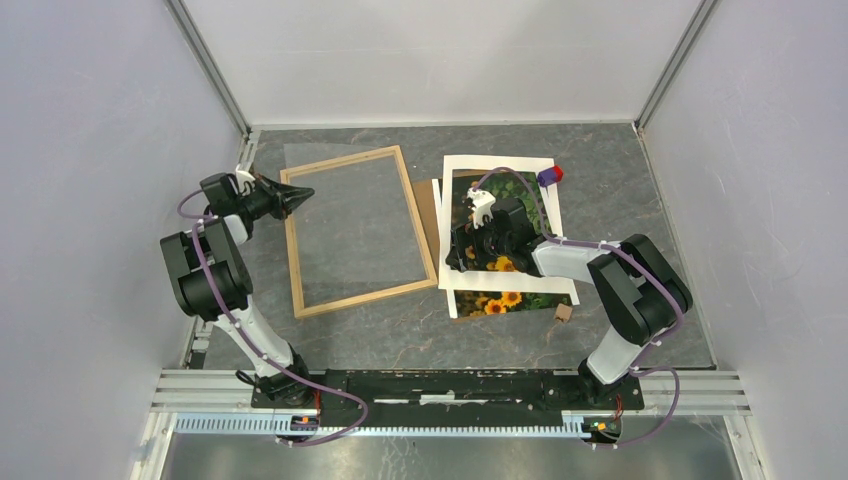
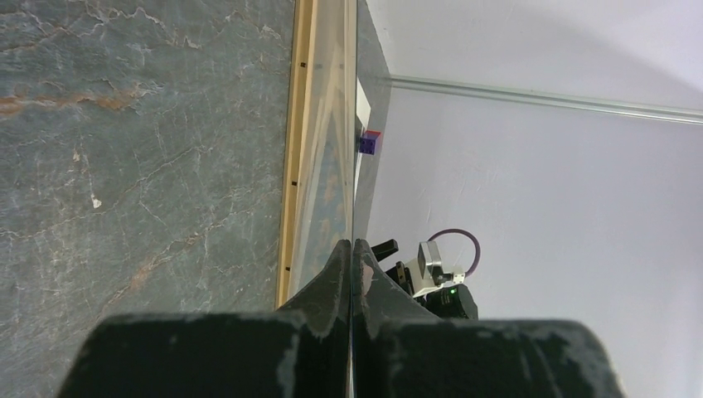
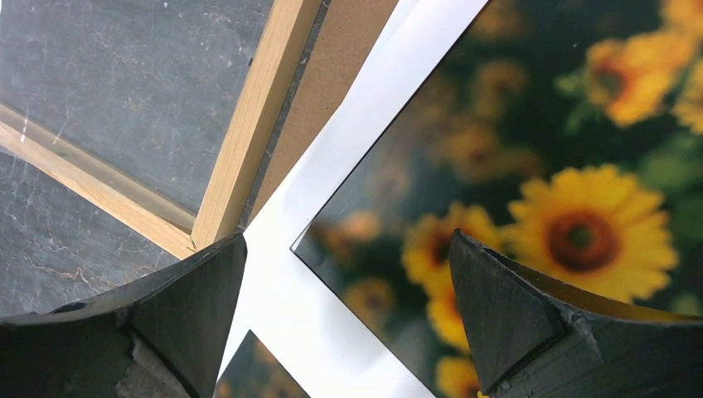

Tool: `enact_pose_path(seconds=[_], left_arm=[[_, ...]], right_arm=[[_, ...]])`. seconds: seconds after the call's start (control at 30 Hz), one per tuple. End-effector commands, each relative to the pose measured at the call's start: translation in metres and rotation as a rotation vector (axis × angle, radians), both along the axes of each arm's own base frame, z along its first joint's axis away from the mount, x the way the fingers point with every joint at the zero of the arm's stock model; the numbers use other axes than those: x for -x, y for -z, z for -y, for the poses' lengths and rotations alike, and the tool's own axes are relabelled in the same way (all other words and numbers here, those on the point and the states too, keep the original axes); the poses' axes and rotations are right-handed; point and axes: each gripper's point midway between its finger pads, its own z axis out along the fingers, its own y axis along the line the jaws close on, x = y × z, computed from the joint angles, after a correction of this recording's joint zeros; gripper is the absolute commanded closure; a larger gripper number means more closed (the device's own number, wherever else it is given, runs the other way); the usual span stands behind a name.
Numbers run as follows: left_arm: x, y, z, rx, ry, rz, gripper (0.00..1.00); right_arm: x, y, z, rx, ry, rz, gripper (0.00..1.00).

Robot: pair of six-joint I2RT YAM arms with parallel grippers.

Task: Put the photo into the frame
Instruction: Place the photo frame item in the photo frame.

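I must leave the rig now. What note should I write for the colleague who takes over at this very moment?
Left pincer: shut on the edge of the clear sheet, at the far left corner of the frame.
Right pincer: open, holding nothing, hovering over a corner of the photo.
Things: the photo lies right of the frame, together with the white mat; the brown board shows between them and the frame.
Done: the board is out of the frame.
Left: grip the photo, lay it into the frame.
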Motion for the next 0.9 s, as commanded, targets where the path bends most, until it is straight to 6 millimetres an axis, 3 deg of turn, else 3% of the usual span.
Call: enact_pose_path(seconds=[0.0,0.87], left_arm=[[-0.0021,-0.0036,-0.0018,-0.001,-0.007,0.027,0.98],[-0.0012,-0.0040,-0.0068,-0.003,-0.027,0.027,0.98]], right_arm=[[-0.0085,-0.0156,-0.0075,-0.030,-0.004,0.047,0.02],[-0.0088,-0.0154,-0.0076,-0.026,-0.003,0.050,0.02]])
